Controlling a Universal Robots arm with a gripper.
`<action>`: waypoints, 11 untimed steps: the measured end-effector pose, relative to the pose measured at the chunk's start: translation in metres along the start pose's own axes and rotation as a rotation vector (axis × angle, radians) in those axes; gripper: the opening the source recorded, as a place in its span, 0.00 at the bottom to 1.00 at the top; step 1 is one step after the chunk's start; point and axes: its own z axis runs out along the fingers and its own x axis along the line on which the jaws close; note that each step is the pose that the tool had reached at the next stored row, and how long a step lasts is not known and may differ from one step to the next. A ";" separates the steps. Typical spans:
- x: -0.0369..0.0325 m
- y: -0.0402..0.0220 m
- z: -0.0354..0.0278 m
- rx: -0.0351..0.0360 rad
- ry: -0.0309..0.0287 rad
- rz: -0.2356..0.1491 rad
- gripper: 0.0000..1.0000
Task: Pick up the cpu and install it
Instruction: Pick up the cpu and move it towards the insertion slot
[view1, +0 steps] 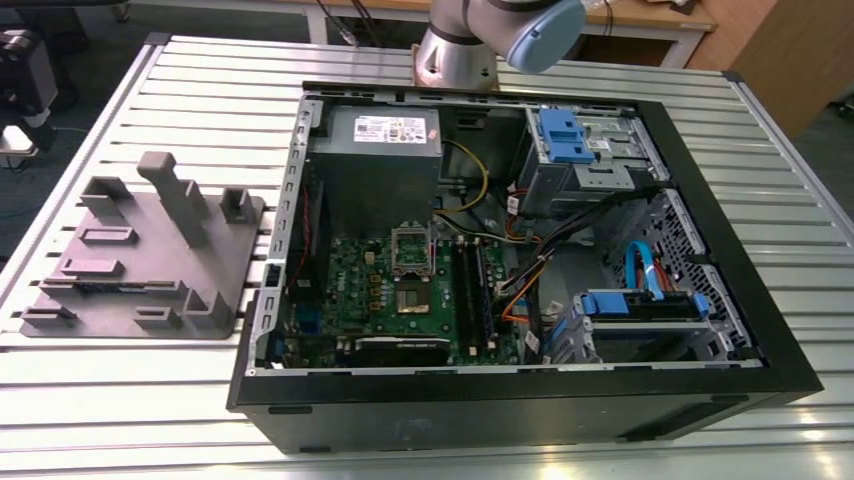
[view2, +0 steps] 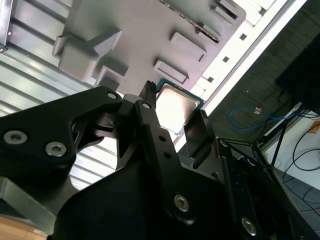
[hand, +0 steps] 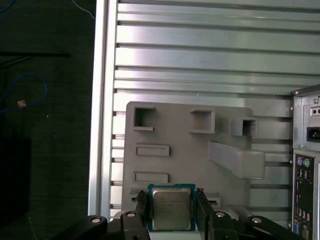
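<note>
We are seeing the gripper (hand: 170, 196) only in part, its body cut off in both wrist views. Its black fingers (hand: 141, 210) are covering two edges of the cpu (hand: 171, 212). The jaws are standing narrowly apart, pinching the cpu between them. Beyond the fingertips a grey tray (hand: 190, 155) is lying on the slatted table (hand: 200, 50). We are failing to make out the lid's print.
</note>
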 end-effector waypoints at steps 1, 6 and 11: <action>-0.0023 0.0000 0.0001 0.0000 0.0004 0.000 0.47; -0.0148 -0.0002 0.0004 -0.0001 0.0017 0.000 0.47; -0.0269 -0.0004 0.0008 -0.0001 0.0024 0.000 0.47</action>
